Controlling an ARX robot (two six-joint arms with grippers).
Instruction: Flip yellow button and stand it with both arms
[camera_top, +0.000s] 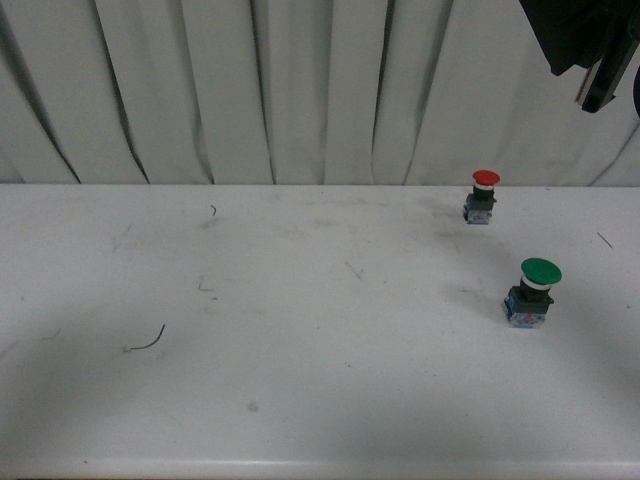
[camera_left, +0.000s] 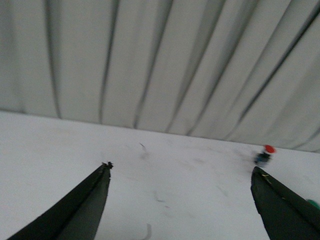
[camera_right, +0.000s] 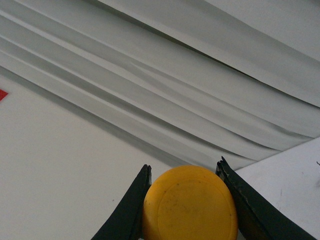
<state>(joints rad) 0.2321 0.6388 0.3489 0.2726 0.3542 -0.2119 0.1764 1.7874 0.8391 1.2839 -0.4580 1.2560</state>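
Note:
The yellow button (camera_right: 190, 205) fills the gap between my right gripper's two black fingers, its round yellow cap facing the wrist camera; my right gripper (camera_right: 183, 172) is shut on it, held high with the curtain behind. In the front view only a black part of the right arm (camera_top: 585, 45) shows at the top right corner, and the yellow button is hidden there. My left gripper (camera_left: 181, 167) is open, its fingers wide apart above the white table (camera_left: 175, 185) with nothing between them. The left arm does not show in the front view.
A red-capped button (camera_top: 483, 196) stands upright at the back right of the table (camera_top: 300, 300), also the red-capped button (camera_left: 265, 154) in the left wrist view. A green-capped button (camera_top: 531, 291) stands nearer on the right. A pleated white curtain (camera_top: 250, 90) backs the table. A dark thread (camera_top: 148, 342) lies left.

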